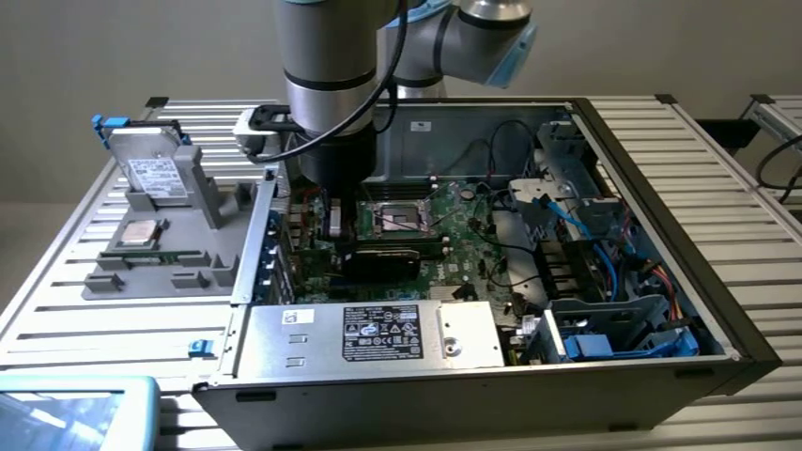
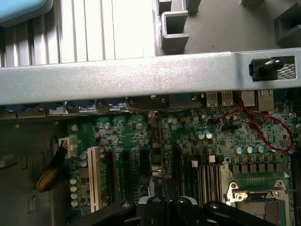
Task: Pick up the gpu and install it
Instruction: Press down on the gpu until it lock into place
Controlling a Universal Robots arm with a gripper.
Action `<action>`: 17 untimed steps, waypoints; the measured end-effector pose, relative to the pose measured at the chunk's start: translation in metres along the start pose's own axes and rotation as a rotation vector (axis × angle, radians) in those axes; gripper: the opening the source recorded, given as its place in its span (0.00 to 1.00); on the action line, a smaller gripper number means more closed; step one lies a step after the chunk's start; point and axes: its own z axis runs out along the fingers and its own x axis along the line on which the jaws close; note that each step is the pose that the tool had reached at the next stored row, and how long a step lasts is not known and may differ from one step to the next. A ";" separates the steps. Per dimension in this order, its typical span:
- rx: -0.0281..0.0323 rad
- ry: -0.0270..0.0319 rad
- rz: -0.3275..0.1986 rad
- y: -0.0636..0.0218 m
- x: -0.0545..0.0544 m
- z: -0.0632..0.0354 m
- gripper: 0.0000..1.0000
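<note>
Green circuit board under a black cooler face: the thin gpu [image 2: 161, 155] stands on edge inside the open silver metal computer case [image 2: 117, 77], over the black expansion slots of the green motherboard [image 2: 117, 136]. In the wrist view it appears edge-on, running from my black gripper [image 2: 164, 207] toward the case's rear wall. My fingers are pressed together on the card's upper edge, pinching it. In the exterior view the card [image 1: 382, 258] lies low beside the square CPU socket [image 1: 398, 218], with my gripper [image 1: 332, 218] above its rear end.

Step in hand, as I judge it: installation, the card being at its slot. Whether its contact edge has entered the slot, I cannot tell. Seating calls for a straight downward press, the card kept upright and its end bracket lined up with the rear wall.

Surroundings: a long white slot [image 2: 94, 176] lies near the card, well apart from a twisted red wire [image 2: 263, 122] and a yellow braided cable [image 2: 49, 174]. None crosses the slot. Outside the case, a silver hard drive with white label [image 1: 157, 174] stands on a grey tray.
</note>
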 end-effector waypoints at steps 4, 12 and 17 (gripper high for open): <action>-0.0095 0.0005 0.003 -0.0001 0.000 -0.0080 0.12; -0.0294 0.0022 0.003 -0.0257 -0.002 -0.0157 0.12; -0.0319 0.0011 0.003 -0.0322 0.001 -0.0135 0.12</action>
